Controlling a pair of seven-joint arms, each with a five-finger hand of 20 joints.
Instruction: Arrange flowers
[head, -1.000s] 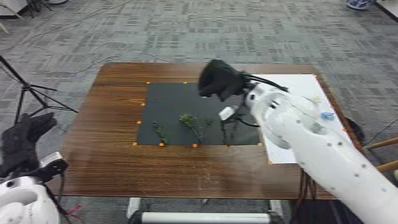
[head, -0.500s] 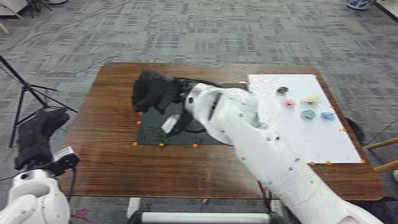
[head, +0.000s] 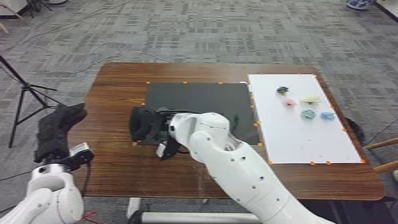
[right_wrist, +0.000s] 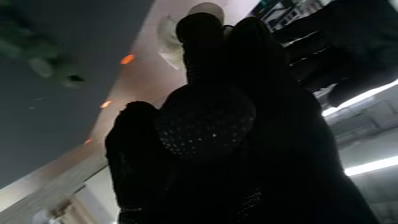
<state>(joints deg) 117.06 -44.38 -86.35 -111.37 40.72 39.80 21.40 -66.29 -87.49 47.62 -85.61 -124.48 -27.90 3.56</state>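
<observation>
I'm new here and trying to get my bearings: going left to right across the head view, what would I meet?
Left hand → right hand → pink flower → pale yellow flower → light blue flower.

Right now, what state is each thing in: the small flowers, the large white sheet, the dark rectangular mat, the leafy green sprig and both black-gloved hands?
Small flowers: loose, lying on the white sheet.
White sheet: flat.
Dark mat: flat, partly covered.
Green sprig: lying on the mat.
Left hand: mostly closed, by the table's left edge.
Right hand: over the mat's left side; grip unclear.
</observation>
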